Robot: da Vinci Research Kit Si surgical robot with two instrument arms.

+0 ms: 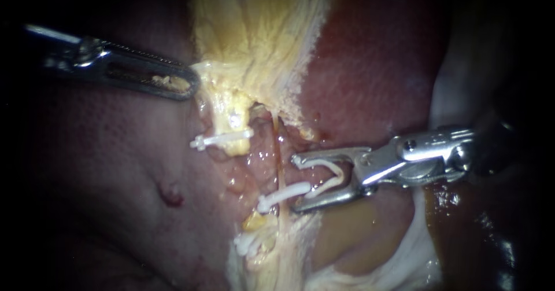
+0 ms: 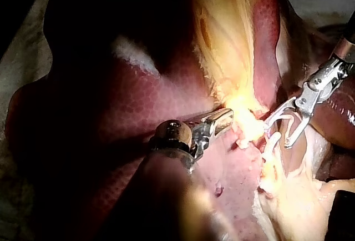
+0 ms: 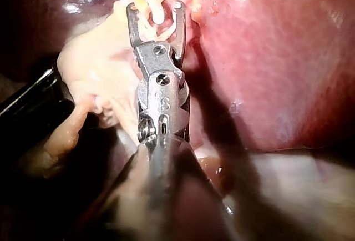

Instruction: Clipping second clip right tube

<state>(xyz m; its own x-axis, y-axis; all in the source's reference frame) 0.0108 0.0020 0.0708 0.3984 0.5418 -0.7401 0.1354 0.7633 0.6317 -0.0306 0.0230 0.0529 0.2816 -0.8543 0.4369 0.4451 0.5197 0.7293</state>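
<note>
My left instrument [image 1: 192, 86] grips the gallbladder [image 1: 254, 48] while my right instrument [image 1: 296, 183] carries a spread clip [image 1: 340, 176] between its jaws, just short of the right tube [image 1: 280, 158]; next, advance astride it and squeeze.

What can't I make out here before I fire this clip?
- Right tube: endoscope view, too thin to tell whether the loaded clip in the right instrument straddles it.
- What lies ahead of that instrument: right wrist view, cut off at the edge.
- Same tube: left wrist view, lost in glare on yellow tissue.

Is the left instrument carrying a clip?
No, the left instrument grips yellow tissue; the open white clip sits in the right instrument.
</note>
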